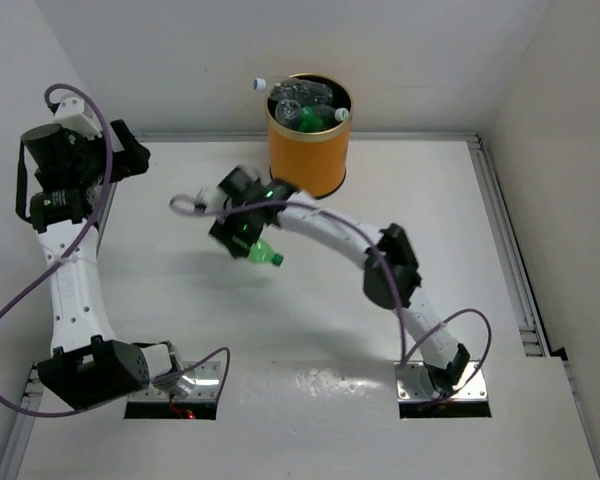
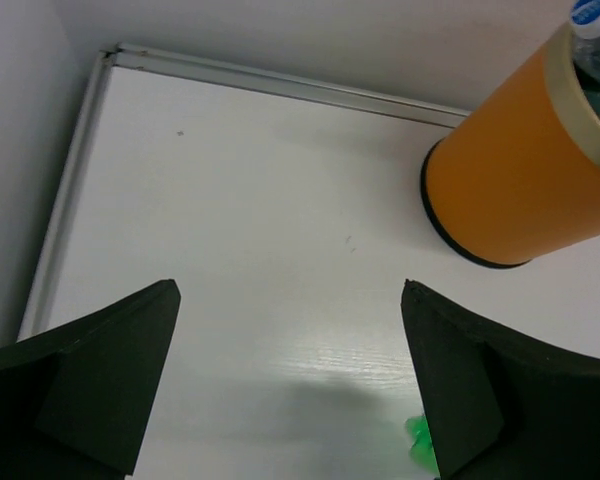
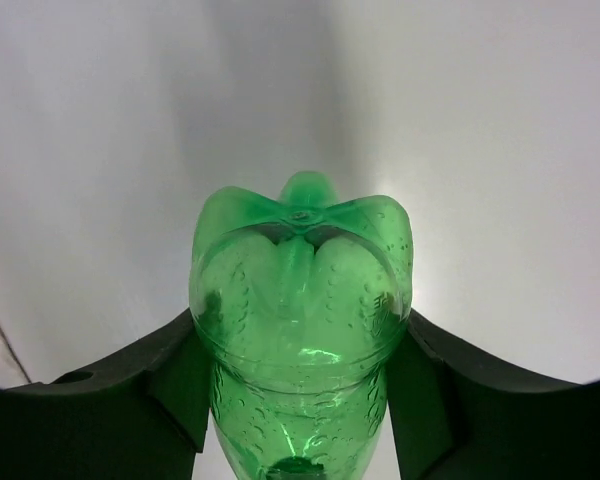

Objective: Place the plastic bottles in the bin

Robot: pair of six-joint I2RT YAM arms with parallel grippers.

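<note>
The white table (image 1: 160,300) carries both arms at its near edge and the bin at its far edge. The right arm (image 1: 330,230) extends from its base on the right, across the table and toward the far left, ending near the bin. The left arm (image 1: 75,285) rises along the left side of the table and is well apart from the bin. The bin (image 1: 305,155) (image 2: 510,170) stands upright against the back rail, with its orange wall and gold rim visible. The plastic bottles (image 1: 305,105) inside it form a heap that reaches the rim. Several are clear and one is green. One capped neck projects over the left of the rim, and the left wrist view shows a blue cap (image 2: 588,14) above the rim. One green bottle (image 1: 263,252) (image 3: 300,320) is outside the bin, on its near-left side and apart from it. The right gripper (image 1: 244,234) (image 3: 302,335) is clamped on this bottle, with one black finger pressed against each side of the body. The left gripper (image 1: 128,152) (image 2: 290,290) is spread wide, with bare table showing between its fingers. A sliver of green shows just beside its right finger at the lower edge of that view.
</note>
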